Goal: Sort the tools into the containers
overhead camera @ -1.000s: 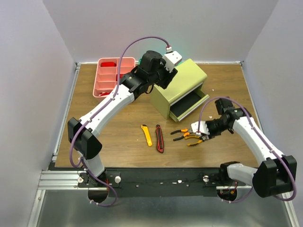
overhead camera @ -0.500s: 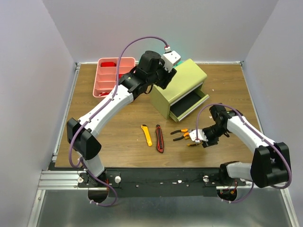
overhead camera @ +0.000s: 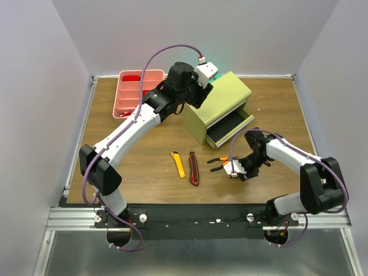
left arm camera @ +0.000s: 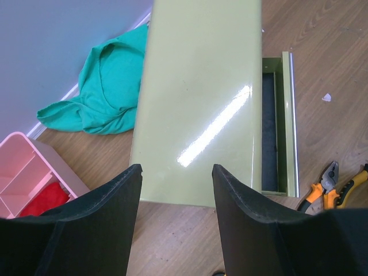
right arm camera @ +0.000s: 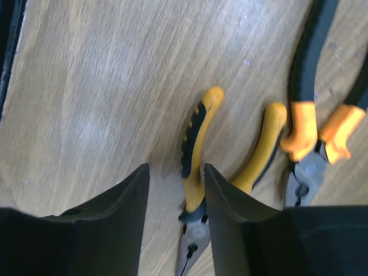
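- The right pincer [right arm camera: 175, 172] has come down within the last second, from near the chest onto the pliers. Its fingers stand apart and clamp nothing.
- One handle of the yellow-and-black long-nosed pliers [right arm camera: 192, 144] lies in that gap, close against one finger, so a grasp looks near.
- The orange-handled pliers [right arm camera: 305, 132] lie just beside them, both flat on the wooden table [overhead camera: 144, 167].
- Farther off, the olive-green metal chest [overhead camera: 217, 103] has its lower drawer [overhead camera: 230, 131] pulled open. The left pincer [left arm camera: 175, 172] hovers over the chest, fingers spread.

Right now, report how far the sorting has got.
Done: something red lies in the pink tray; chest drawer open, looks empty. In hand: right pincer, open, straddles the yellow-handled pliers' grip. Left: those, the orange-handled pliers, yellow knife and red-black knife, all on the table.
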Action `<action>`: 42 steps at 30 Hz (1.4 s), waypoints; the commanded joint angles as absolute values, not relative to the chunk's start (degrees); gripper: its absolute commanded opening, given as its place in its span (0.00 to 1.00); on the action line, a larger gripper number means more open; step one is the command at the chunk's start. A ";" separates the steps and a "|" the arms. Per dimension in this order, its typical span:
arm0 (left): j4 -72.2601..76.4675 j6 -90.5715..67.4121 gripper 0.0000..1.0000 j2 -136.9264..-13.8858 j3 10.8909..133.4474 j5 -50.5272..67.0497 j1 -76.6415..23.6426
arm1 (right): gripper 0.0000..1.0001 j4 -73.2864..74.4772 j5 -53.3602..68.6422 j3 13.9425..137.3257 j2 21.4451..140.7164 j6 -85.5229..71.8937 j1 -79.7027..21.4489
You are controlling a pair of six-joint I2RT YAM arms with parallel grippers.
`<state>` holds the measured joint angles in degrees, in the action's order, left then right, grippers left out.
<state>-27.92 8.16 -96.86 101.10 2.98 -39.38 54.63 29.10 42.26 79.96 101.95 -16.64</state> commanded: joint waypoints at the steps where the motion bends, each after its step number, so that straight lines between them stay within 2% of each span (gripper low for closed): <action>1: -26.72 8.00 0.62 -96.06 100.20 2.64 -39.29 | 0.46 50.45 26.99 42.10 83.75 98.09 -19.94; 4: -26.72 7.91 0.62 -96.15 100.28 2.64 -39.29 | 0.29 49.22 25.84 41.84 85.34 95.90 -20.65; 5: -26.54 7.91 0.62 -96.24 100.28 2.72 -39.20 | 0.21 48.87 25.23 41.49 84.73 95.37 -20.83; 9: -26.63 7.91 0.62 -96.24 100.37 2.64 -39.20 | 0.01 50.35 22.68 39.99 79.13 95.71 -21.09; 16: -26.37 7.82 0.62 -96.50 100.46 2.99 -39.11 | 0.01 68.35 25.66 50.78 64.26 97.12 -21.01; 22: -26.19 7.03 0.62 -98.00 102.04 4.04 -39.11 | 0.00 68.21 23.29 60.71 65.39 97.73 -20.92; 34: -26.28 8.88 0.63 -95.45 99.76 2.64 -39.11 | 0.01 66.62 20.22 77.59 87.33 104.93 -20.39; 42: -26.10 8.79 0.65 -94.13 97.82 3.25 -39.20 | 0.01 66.36 19.07 86.21 97.90 107.23 -20.04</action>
